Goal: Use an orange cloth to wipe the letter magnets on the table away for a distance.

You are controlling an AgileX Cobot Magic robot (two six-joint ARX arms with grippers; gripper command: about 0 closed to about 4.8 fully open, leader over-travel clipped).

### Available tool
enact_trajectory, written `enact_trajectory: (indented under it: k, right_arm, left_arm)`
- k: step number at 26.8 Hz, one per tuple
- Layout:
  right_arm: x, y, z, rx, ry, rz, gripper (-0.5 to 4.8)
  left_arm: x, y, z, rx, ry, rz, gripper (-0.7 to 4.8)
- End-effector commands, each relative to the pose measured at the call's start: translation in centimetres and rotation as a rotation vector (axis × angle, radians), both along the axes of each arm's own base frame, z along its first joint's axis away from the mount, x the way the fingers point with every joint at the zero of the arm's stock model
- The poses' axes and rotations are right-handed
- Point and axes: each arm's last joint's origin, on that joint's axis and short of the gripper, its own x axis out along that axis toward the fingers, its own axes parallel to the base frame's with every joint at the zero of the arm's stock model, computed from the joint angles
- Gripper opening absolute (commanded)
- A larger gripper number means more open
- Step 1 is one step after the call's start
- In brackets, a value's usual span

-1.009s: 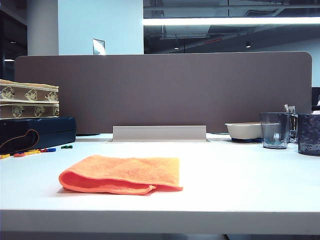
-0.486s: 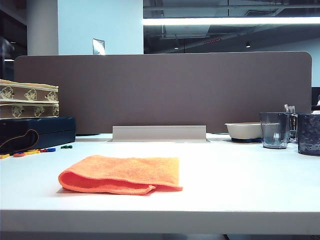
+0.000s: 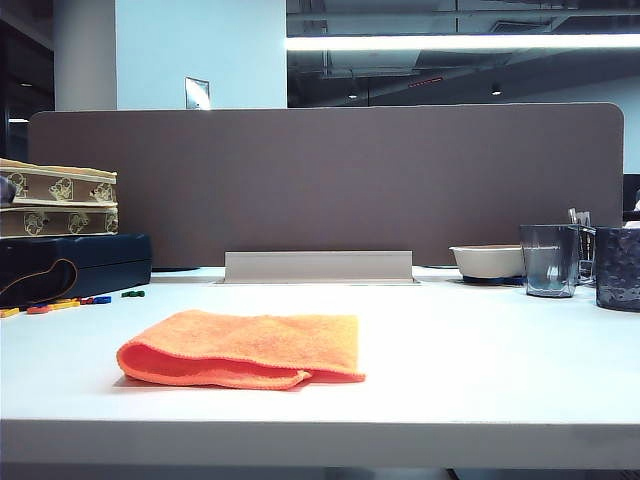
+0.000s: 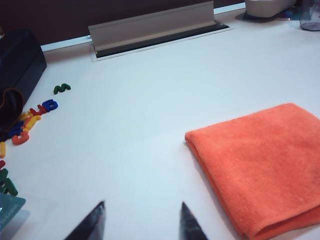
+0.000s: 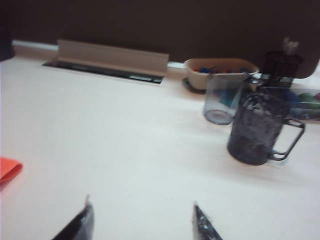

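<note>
While the orange cloth (image 3: 243, 349) lies folded near the front middle of the white table (image 3: 480, 340), the letter magnets (image 4: 30, 120) sit in a loose cluster well off to its left, close beside a dark case (image 4: 17, 70). Only a small dark part of an arm shows at the left edge of the exterior view. Each wrist view shows its own 2 fingertips: the left gripper (image 4: 142, 222) hangs over bare table near the cloth's edge, jaws apart and holding nothing; the right gripper (image 5: 142, 220) is part open and empty, with a dark mug (image 5: 257, 130) and a clear glass (image 5: 220, 102) beyond it.
</note>
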Motion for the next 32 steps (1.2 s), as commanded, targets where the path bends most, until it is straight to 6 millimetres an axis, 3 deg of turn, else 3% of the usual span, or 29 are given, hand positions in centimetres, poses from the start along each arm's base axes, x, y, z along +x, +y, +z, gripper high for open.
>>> enact_trajectory:
  k: [1, 10, 15, 18, 23, 29, 32]
  right_arm:
    - [0.1, -0.2, 0.3, 0.013, -0.044, -0.062, 2.43]
    - [0.8, -0.3, -2.2, 0.039, -0.048, -0.143, 2.38]
    - [1.1, -0.3, -3.2, 0.071, -0.091, -0.148, 1.68]
    - [1.2, -0.3, -3.6, 0.068, -0.082, -0.149, 1.05]
    - [1.2, -0.3, -5.0, 0.043, 0.006, -0.158, 1.03]
    - [1.2, -0.3, -5.2, 0.039, 0.021, -0.159, 1.03]
    - [1.2, -0.3, -5.2, 0.039, 0.022, -0.159, 1.03]
  left_arm:
    - [0.0, 0.0, -0.1, -0.002, -0.01, 0.011, 1.82]
    - [0.1, 0.2, -0.8, 0.005, -0.025, 0.068, 1.82]
    - [0.1, 0.3, -1.0, 0.01, -0.03, 0.102, 1.77]
    - [0.2, 0.4, -1.0, 0.018, -0.033, 0.154, 0.94]
    - [0.1, 0.6, -1.9, 0.041, -0.011, 0.19, 0.74]
    - [0.1, 0.6, -1.9, 0.041, -0.012, 0.191, 0.73]
    - [0.1, 0.6, -1.9, 0.041, -0.012, 0.192, 0.47]
